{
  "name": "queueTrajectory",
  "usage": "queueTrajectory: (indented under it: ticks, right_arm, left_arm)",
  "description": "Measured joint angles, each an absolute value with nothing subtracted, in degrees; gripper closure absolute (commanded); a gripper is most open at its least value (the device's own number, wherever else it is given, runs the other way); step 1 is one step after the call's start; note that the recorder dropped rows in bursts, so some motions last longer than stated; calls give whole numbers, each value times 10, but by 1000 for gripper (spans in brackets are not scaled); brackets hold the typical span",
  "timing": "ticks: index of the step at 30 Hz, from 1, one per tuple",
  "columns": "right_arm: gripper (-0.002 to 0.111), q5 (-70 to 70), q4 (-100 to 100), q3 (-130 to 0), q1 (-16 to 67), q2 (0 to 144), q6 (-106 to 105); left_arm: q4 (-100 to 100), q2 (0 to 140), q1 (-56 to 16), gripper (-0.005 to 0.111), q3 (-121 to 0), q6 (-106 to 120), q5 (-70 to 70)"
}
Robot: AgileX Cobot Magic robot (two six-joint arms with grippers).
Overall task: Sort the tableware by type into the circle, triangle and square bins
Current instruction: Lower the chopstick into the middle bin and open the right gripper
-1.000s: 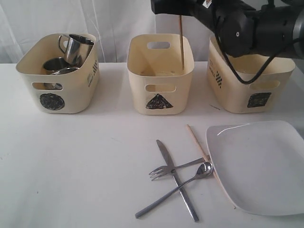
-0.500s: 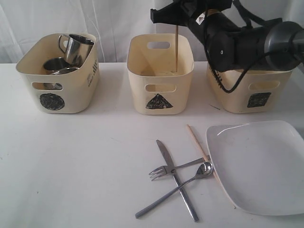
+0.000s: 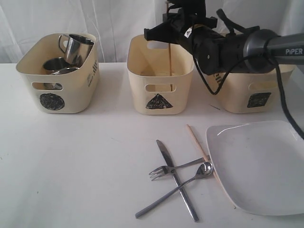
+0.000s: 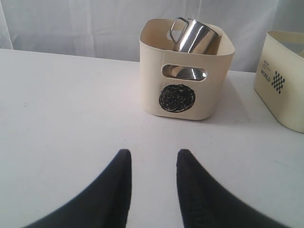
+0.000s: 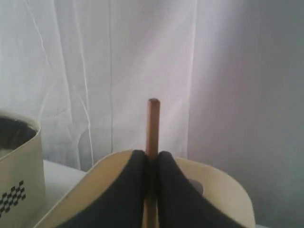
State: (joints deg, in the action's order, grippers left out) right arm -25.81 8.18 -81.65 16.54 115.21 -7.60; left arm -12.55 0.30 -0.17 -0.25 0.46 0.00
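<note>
**Exterior view.** The right end effector (image 3: pixel 169 38) is clenched on a thin, straight wooden chopstick (image 3: pixel 169 59). The chopstick is held upright, with its lower part inside the cream plastic tub marked with a black triangle (image 3: pixel 142 92). A shiny steel handled mug (image 3: pixel 78 47) and further steel vessels are contained in the cream plastic tub marked with a black circle (image 3: pixel 71 95). The contents of the cream plastic tub marked with a black square (image 3: pixel 232 97) cannot be seen. A second wooden chopstick (image 3: pixel 194 140), a steel knife (image 3: pixel 176 183), a steel fork (image 3: pixel 164 170) and a steel spoon (image 3: pixel 202 171) lie on the white bench (image 3: pixel 85 161). These are crossed beside a large white squarish plate (image 3: pixel 261 166).

**Left wrist view.** The left end effector (image 4: pixel 152 185) is released and empty above the bench. It faces the circle tub (image 4: pixel 156 71).

**Right wrist view.** The black fingers (image 5: pixel 135 190) are closed on the chopstick (image 5: pixel 153 123), whose blunt end projects beyond them.
</note>
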Motion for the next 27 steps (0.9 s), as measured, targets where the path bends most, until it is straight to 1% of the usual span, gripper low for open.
queueTrajectory:
  ticks: [2, 9, 11, 21, 27]
  right_arm:
    - [107, -227, 82, -829, 166, 1158, -76]
    - [86, -185, 81, -850, 170, 1161, -76]
    - [83, -175, 81, -850, 171, 1161, -76]
    - [82, -120, 81, -850, 172, 1160, -76]
    - [82, -76, 81, -850, 172, 1133, -76]
  left_arm:
    - [-126, 3, -2, 69, -2, 5, 0]
    - [-126, 3, -2, 69, -2, 5, 0]
    - [-126, 3, -2, 69, -2, 5, 0]
    - [-126, 3, -2, 69, -2, 5, 0]
    - [-126, 3, -2, 69, -2, 5, 0]
